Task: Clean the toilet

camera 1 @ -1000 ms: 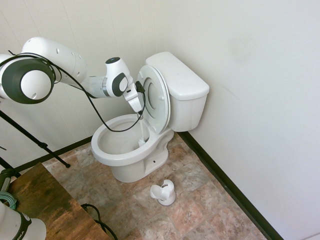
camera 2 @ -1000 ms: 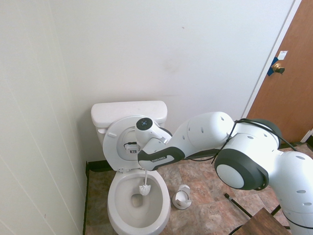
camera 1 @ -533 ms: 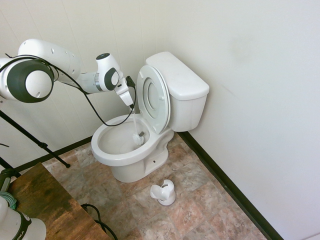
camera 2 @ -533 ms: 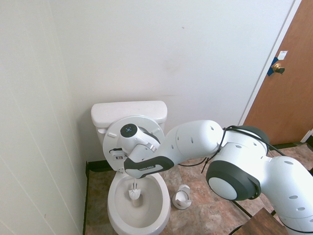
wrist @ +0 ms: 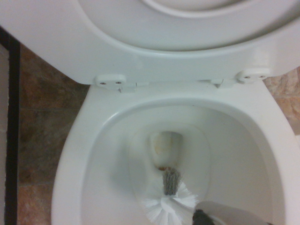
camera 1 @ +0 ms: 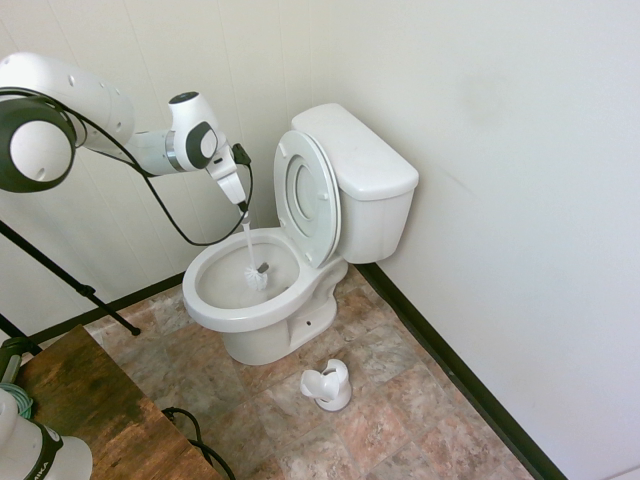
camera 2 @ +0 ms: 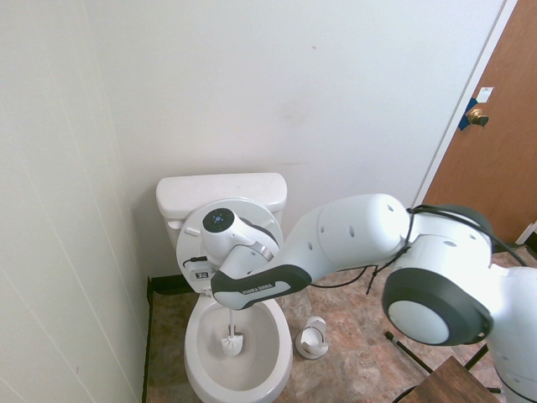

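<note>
Above the toilet (camera 1: 255, 300) bowl, the jaws of the gripper (camera 1: 243, 214) pinch the brush (camera 1: 254, 272) handle; a slack grip risks dropping it.

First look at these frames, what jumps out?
The big white robot arm fills the foreground, its gripper shut on the handle of a toilet brush whose white bristles hang inside the bowl of the toilet. The seat and lid stand raised against the tank. On the tiled floor beside the bowl sits the empty white brush holder.
</note>
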You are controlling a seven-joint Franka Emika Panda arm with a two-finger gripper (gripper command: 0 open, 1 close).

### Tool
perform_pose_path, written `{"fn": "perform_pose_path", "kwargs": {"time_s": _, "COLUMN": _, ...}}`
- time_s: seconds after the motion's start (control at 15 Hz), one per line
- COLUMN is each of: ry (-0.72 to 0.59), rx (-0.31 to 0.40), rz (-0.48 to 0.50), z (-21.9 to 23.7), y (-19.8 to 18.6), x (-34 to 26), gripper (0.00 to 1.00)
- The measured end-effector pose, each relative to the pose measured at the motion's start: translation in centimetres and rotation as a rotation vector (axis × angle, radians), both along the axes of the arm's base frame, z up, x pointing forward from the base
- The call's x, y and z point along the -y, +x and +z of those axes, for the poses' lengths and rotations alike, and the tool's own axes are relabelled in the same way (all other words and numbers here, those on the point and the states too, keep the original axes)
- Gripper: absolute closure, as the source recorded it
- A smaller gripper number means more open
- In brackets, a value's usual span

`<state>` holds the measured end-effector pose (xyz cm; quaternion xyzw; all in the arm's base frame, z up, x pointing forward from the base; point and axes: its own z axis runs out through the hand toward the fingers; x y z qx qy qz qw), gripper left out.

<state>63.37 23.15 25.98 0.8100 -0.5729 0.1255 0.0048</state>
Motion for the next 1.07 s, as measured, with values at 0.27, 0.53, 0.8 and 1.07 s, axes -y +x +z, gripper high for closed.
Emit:
{"fn": "perform_pose_path", "kwargs": {"time_s": 0.27, "ry": 0.020, "rx": 0.004, "rz": 0.023, "z": 8.1, "y": -3.6, "x": 1.3, "gripper": 1.00}}
{"fn": "perform_pose_path", "kwargs": {"time_s": 0.53, "ry": 0.057, "rx": 0.049, "rz": 0.001, "z": 15.8, "y": -5.1, "x": 6.2, "gripper": 1.00}}
{"fn": "perform_pose_path", "kwargs": {"time_s": 0.8, "ry": 0.060, "rx": 0.083, "rz": -0.055, "z": 19.6, "y": -6.1, "x": 13.4, "gripper": 1.00}}
{"fn": "perform_pose_path", "kwargs": {"time_s": 1.07, "ry": 0.026, "rx": 0.085, "rz": -0.112, "z": 19.2, "y": -6.4, "x": 18.8, "gripper": 1.00}}
